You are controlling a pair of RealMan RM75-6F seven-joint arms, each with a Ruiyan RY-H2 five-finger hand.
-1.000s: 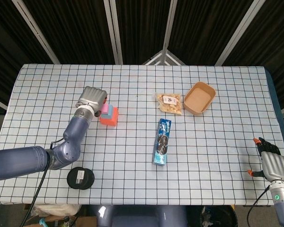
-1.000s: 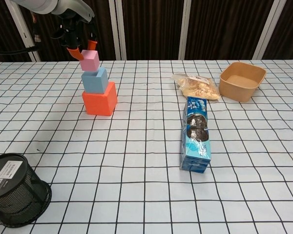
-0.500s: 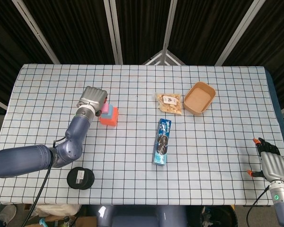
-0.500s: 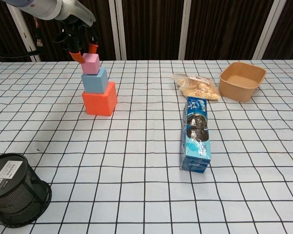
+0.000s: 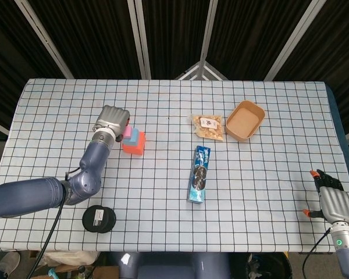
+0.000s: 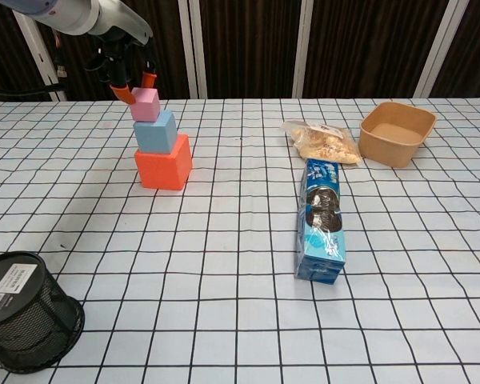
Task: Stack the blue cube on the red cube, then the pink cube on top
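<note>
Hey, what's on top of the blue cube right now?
The pink cube sits on the blue cube, with the left hand at it from above. Whether the fingers grip it is hidden.

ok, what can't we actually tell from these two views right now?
- Left hand on the small pink cube: chest view shows only orange fingertips beside it; grip or release is unclear.
- Head view: the hand covers most of the pink cube, so its seating on the light blue cube is unchecked.
- Right hand: low at the frame edge, back only.
</note>
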